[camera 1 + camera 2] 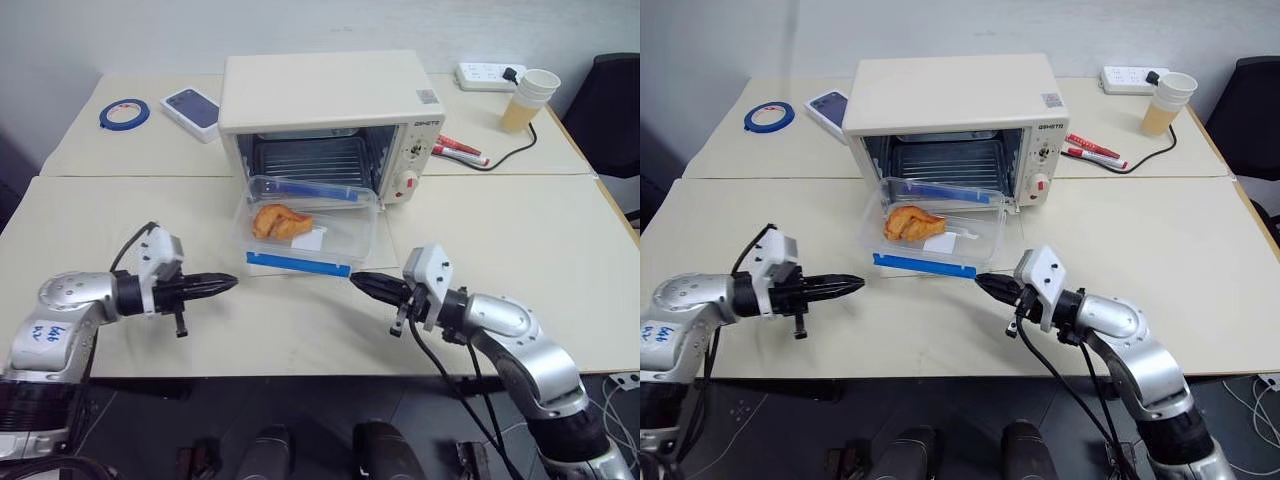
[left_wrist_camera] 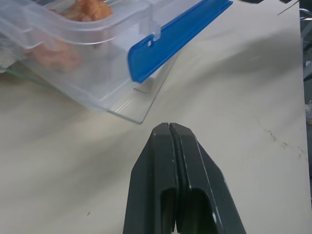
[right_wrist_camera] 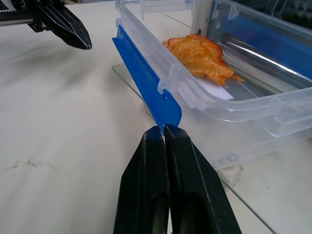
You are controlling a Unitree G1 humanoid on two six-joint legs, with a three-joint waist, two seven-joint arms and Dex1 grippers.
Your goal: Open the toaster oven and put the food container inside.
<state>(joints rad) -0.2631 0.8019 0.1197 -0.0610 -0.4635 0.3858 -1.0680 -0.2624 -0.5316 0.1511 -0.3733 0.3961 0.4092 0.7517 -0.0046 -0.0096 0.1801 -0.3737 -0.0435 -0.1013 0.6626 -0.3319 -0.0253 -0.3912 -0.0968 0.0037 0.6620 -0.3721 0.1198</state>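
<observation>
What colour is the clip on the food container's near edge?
Blue; the clip on the food container shows best in the right wrist view.

The toaster oven (image 1: 330, 105) stands at the back middle of the bench (image 1: 130, 336), door (image 2: 139, 105) folded down — the food container (image 1: 305, 232) rests on it. Behind left lie a tape ring (image 1: 124, 113) and a phone (image 1: 192, 108); right of the oven, markers (image 1: 458, 150), then a cup (image 1: 530, 100) and power strip (image 1: 488, 76) — the left end effector (image 1: 228, 285) and right end effector (image 1: 358, 282) flank the container's near edge.
</observation>
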